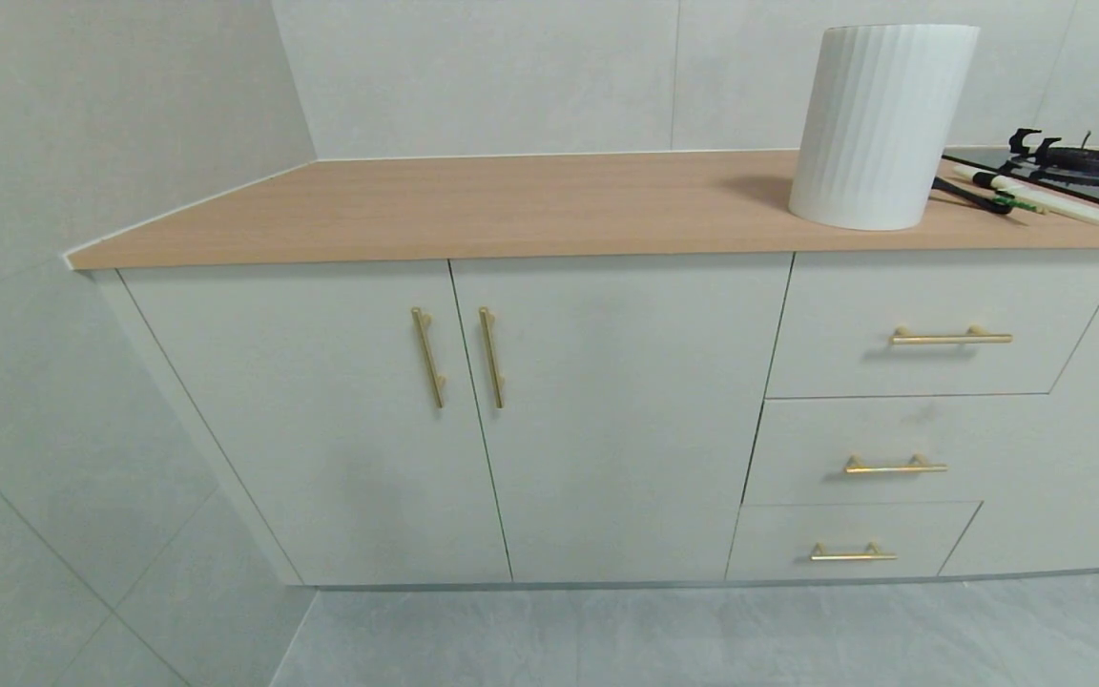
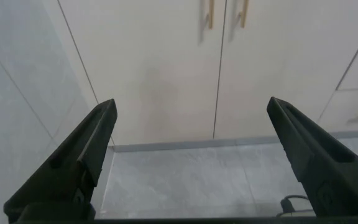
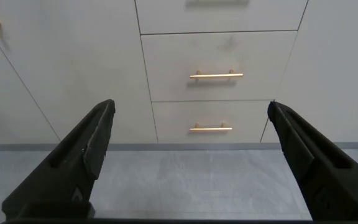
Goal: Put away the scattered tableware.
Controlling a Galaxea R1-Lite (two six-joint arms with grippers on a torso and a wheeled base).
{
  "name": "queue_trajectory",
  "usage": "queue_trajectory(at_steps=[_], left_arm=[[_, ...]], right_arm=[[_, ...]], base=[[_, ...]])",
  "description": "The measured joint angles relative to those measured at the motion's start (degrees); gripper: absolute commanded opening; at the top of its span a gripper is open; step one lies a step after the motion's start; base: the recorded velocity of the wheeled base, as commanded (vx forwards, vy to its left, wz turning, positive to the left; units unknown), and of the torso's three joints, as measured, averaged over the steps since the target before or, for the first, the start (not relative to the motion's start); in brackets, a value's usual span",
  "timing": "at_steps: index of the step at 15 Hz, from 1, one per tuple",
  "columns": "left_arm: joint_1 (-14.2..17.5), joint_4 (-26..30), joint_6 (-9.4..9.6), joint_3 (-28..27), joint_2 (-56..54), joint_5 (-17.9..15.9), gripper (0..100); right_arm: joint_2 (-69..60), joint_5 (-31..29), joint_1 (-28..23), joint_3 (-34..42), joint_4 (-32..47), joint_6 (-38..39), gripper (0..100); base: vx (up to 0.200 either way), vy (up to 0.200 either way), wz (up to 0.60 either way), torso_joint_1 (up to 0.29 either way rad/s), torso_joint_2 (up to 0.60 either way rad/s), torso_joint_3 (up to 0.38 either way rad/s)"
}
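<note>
Our left gripper [image 2: 191, 104] stands spread wide, its 2 dark fingers [image 2: 86, 146] far apart with nothing between them. Just beyond its tips lies grey tiled floor [image 2: 179, 180], and past that rise the 2 pale cabinet doors [image 2: 160, 74], their brass handles [image 2: 207, 15] side by side at the seam.

Our right gripper [image 3: 191, 106] is spread just as wide and also carries nothing. Ahead of it, across a strip of the same floor, we face the lower drawers [image 3: 229, 56], each with a horizontal brass handle.

The wooden countertop [image 1: 511, 205] sits well above both grippers. On it, over the drawer stack that the right gripper faces, stands a white ribbed holder [image 1: 879, 124], upright. Just beside the holder, on the side away from the left gripper, lie the scattered utensils: a long white one [image 1: 1065, 203] and a dark one [image 1: 974, 196], flat on the wood and partly overlapping. We cannot tell exactly what kind of utensil each is. A black hob [image 1: 1084, 162] lies just behind them, at the counter's far end.
</note>
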Motion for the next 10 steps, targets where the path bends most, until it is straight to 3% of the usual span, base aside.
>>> queue_trajectory(at_steps=[10], left_arm=[[0.04,-0.04,-0.24,0.16,-0.13,0.16,100]], right_arm=[[0.05,-0.04,-0.02,0.09,0.18,0.29,100]], base=[[0.0,0.0,0.0,0.0,0.0,0.0]])
